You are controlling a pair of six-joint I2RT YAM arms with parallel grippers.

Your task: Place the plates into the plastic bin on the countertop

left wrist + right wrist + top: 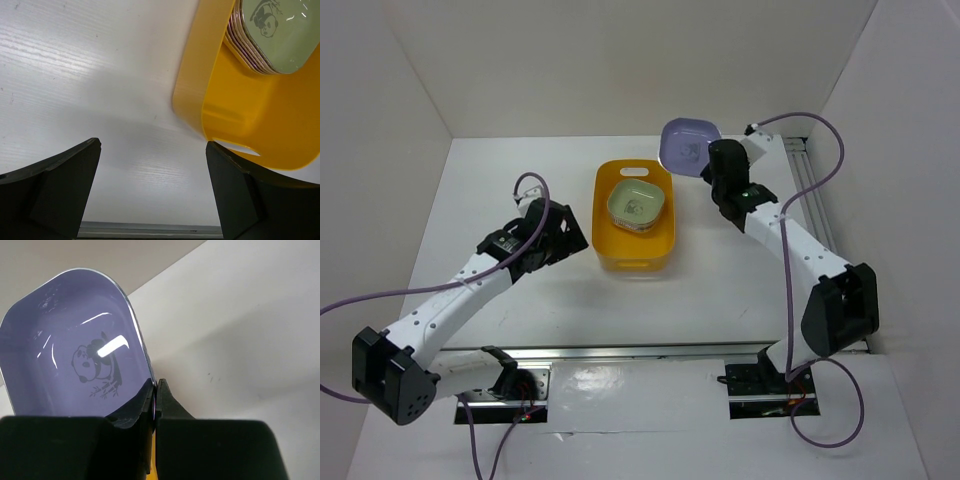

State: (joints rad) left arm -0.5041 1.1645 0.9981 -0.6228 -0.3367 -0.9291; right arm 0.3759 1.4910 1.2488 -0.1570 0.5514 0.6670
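1. The bin (633, 258) stands mid-desk (520, 170), with a stack of plates (638, 206) inside it.
2. The left hand (576, 238) sits just left of the bin.
3. Behind the bin, to its right, 1 plate (685, 143) has its edge in the right hand (705, 166).

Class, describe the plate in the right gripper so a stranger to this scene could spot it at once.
Start at the orange-yellow bin on the white countertop. Beyond its far right corner, the right gripper pinches one plate by its rim. It alone is lavender and outside the bin; the other plates sit stacked inside it.
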